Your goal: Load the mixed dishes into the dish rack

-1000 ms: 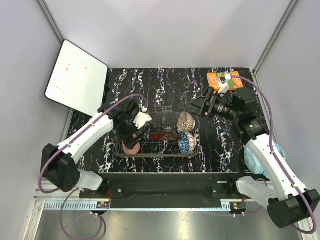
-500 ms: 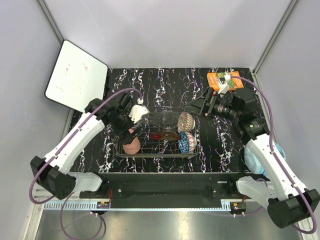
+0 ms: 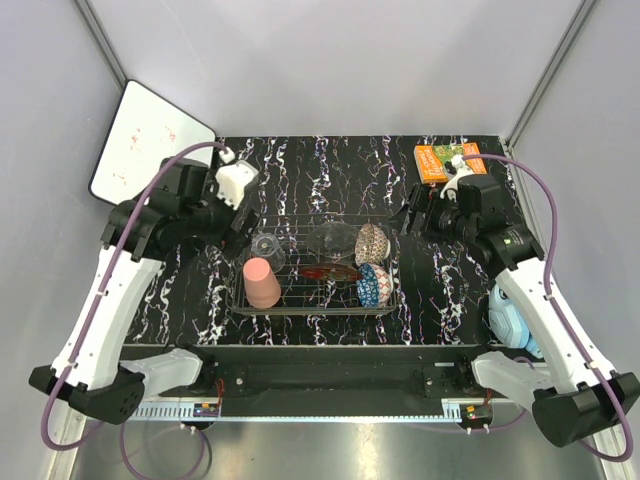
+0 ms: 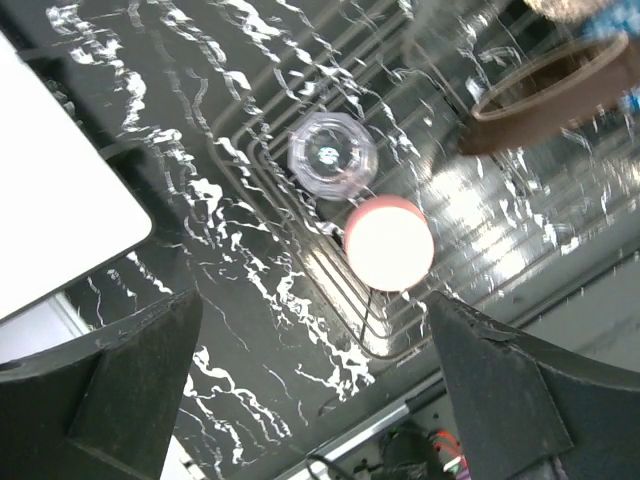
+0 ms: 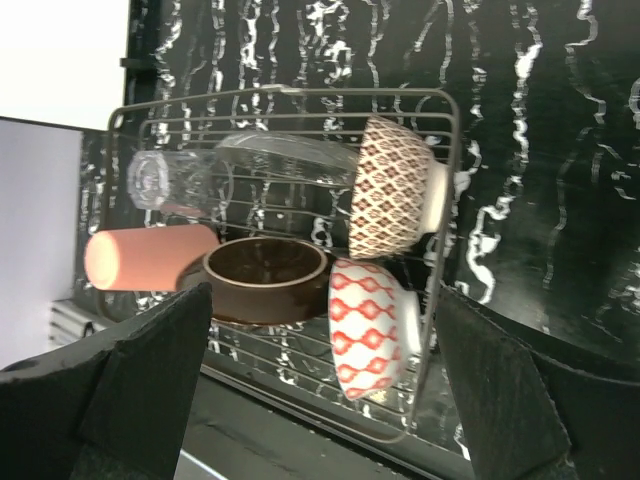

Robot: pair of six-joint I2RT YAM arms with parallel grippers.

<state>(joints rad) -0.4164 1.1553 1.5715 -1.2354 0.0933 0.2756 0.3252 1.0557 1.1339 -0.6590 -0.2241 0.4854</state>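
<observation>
The dish rack (image 3: 385, 262) holds all the dishes. The salmon-pink cup (image 3: 262, 283) stands at its left end, round end up, beside the clear glass cup (image 3: 267, 245). The clear glass bowl (image 3: 330, 240), red dish (image 3: 330, 271), beige-brown bowl (image 3: 371, 243) and blue patterned bowl (image 3: 373, 285) fill the middle and right. My left gripper (image 3: 240, 222) is open and empty, raised off the rack's back left corner; its wrist view shows the pink cup (image 4: 388, 243) and glass cup (image 4: 332, 158) below. My right gripper (image 3: 413, 215) is open and empty, right of the rack (image 5: 448, 250).
A white board (image 3: 150, 150) leans at the back left. The orange book (image 3: 445, 160) lies at the back right, close to the right arm. The blue cloth lies by the right edge. Grey walls enclose the table.
My left gripper let go of the pink cup, left it in the rack's left end and rose back to the left. My right gripper drew back to the right.
</observation>
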